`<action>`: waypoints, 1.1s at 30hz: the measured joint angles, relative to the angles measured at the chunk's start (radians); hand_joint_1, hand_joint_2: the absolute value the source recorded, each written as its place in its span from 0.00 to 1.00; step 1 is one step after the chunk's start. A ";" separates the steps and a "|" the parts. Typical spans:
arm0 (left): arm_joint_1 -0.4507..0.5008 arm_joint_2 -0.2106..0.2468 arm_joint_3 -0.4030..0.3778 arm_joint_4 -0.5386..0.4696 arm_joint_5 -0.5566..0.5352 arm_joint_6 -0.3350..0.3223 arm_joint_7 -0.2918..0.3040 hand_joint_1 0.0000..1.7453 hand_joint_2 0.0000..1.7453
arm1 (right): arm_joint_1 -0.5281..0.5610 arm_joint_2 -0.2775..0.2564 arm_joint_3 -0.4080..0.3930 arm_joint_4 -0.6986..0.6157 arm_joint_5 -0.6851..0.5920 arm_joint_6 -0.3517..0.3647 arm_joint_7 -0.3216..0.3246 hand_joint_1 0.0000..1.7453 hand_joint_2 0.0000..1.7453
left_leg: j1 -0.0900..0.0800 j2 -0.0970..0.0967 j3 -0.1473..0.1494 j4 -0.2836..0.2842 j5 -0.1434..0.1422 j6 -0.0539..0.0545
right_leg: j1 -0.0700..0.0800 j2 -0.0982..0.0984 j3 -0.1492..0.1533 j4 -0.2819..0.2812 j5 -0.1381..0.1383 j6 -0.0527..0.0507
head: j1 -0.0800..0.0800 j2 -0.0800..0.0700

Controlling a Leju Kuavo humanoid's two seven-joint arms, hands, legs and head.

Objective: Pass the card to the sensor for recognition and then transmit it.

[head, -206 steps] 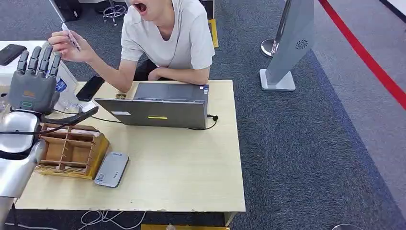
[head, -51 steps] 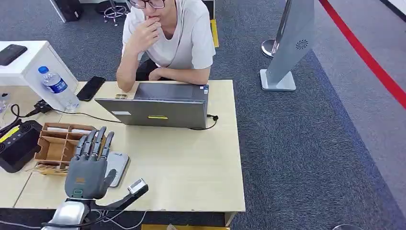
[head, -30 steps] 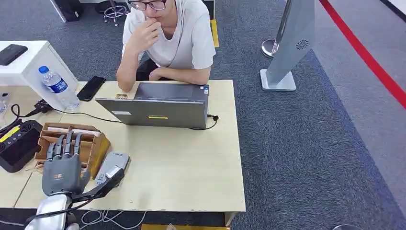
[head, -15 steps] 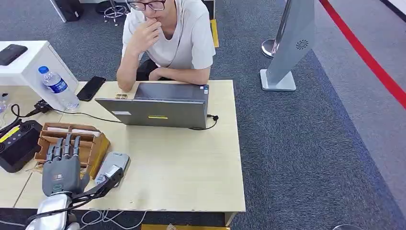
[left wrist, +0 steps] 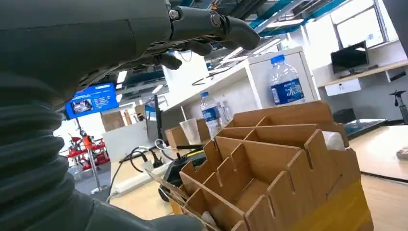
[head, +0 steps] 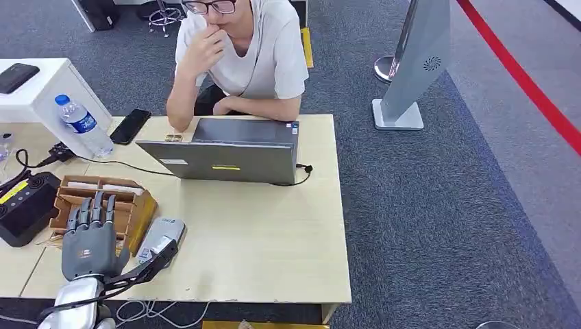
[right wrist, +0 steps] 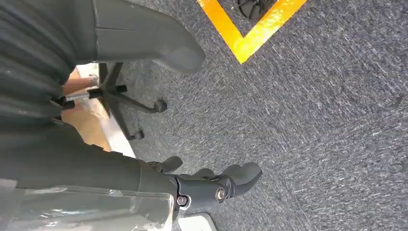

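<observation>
Grey and open, fingers apart and holding nothing, the left hand (head: 88, 243) hovers over the near end of the wooden box (head: 103, 212) on the desk (head: 260, 233), where a pale card (head: 99, 186) lies lengthwise in the far slot, straight ahead of the fingertips.

Grey sensor (head: 162, 239) flat beside wooden organiser (head: 103, 211)

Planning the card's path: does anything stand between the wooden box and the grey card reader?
Nothing visible. The card reader lies right beside the wooden box on the table; the left hand hovers above the box.
</observation>
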 joint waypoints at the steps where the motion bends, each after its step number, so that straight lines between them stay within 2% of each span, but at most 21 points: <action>1: 0.001 -0.001 0.000 0.000 0.000 -0.001 0.001 0.00 1.00 | 0.000 0.000 0.000 0.000 0.000 0.000 0.000 0.00 1.00 | 0.000 0.000 0.000 0.000 0.000 0.000 | 0.000 0.000 0.000 0.000 0.000 0.000 | 0.000 0.000; 6: 0.012 -0.005 0.000 0.000 0.000 -0.021 0.019 0.00 1.00 | 0.000 0.000 0.000 0.000 -0.011 -0.001 0.003 0.00 1.00 | 0.000 0.000 0.000 0.000 0.000 0.000 | 0.000 0.000 0.000 0.000 0.000 0.000 | 0.000 0.000; 17: 0.020 -0.008 0.000 0.000 0.000 -0.024 0.019 0.00 1.00 | -0.001 0.000 0.000 0.000 -0.012 -0.001 0.003 0.00 1.00 | 0.000 0.000 0.000 0.000 0.000 0.000 | 0.000 0.000 0.000 0.000 0.000 0.000 | 0.000 0.000; 18: 0.024 -0.008 0.001 0.000 0.000 -0.025 0.062 0.00 1.00 | -0.001 0.000 0.000 0.000 -0.014 -0.001 0.003 0.00 1.00 | 0.000 0.000 0.000 0.000 0.000 0.000 | 0.000 0.000 0.000 0.000 0.000 0.000 | 0.000 0.000; 19: 0.024 0.014 -0.005 -0.013 -0.001 -0.046 0.184 0.00 1.00 | -0.002 0.000 0.000 0.000 -0.012 -0.001 0.003 0.00 1.00 | 0.000 0.000 0.000 0.000 0.000 0.000 | 0.000 0.000 0.000 0.000 0.000 0.000 | 0.000 0.000; 20: 0.022 0.022 -0.011 -0.021 -0.002 -0.058 0.208 0.00 1.00 | -0.003 0.000 0.002 0.000 -0.011 0.000 0.003 0.00 1.00 | 0.000 0.000 0.000 0.000 0.000 0.000 | 0.000 0.000 0.000 0.000 0.000 0.000 | 0.000 0.000; 24: 0.017 0.031 0.006 0.000 -0.001 -0.004 0.176 0.00 1.00 | -0.003 -0.002 0.008 -0.001 0.006 0.009 -0.005 0.00 1.00 | 0.000 0.000 0.000 0.000 0.000 0.000 | 0.000 0.000 0.000 0.000 0.000 0.000 | 0.000 0.000; 33: -0.009 0.024 0.064 0.071 -0.001 0.045 0.113 0.00 1.00 | -0.004 -0.005 0.033 -0.001 0.006 0.020 -0.010 0.00 1.00 | 0.000 0.000 0.000 0.000 0.000 0.000 | 0.000 0.000 0.000 0.000 0.000 0.000 | 0.000 0.000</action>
